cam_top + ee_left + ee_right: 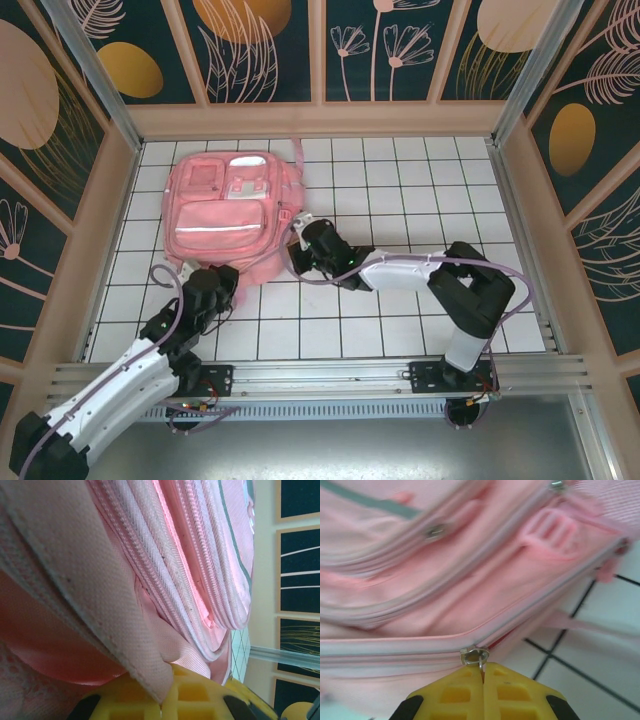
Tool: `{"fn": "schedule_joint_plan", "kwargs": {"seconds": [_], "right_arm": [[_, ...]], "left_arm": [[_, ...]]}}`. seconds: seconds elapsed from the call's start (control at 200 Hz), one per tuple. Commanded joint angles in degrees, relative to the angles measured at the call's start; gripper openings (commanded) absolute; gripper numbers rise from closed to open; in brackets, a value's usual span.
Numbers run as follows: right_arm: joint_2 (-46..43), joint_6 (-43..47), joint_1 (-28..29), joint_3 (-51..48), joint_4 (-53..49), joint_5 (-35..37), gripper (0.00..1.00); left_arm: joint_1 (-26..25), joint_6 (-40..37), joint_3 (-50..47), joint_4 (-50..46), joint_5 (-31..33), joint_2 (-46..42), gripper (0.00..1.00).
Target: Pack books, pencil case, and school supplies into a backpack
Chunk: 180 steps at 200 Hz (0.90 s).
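On the floral-walled, white-tiled table (400,200), left tool (161,707) pinches backpack (225,210) fabric, right tool (482,672) its zipper pull (476,656).

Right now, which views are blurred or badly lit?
Right wrist: the backpack is smeared with blur; only the zipper pull at the fingers reads crisp. Left wrist: its weave is sharp up close. Top external: evenly lit and sharp.

Pink backpack (225,215); white gridded table (400,190); zipper pull (475,656) seemingly silver.
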State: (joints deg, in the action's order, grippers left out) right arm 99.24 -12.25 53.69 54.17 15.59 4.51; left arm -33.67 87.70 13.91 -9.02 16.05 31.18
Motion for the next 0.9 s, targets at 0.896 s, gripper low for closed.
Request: {"fn": "schedule_joint_plan", "kwargs": {"seconds": [0.896], "right_arm": [[18.0, 4.7, -21.9, 16.5, -4.7, 8.1, 0.00]], "left_arm": [[0.8, -12.4, 7.8, -7.9, -1.1, -8.6, 0.00]]}}
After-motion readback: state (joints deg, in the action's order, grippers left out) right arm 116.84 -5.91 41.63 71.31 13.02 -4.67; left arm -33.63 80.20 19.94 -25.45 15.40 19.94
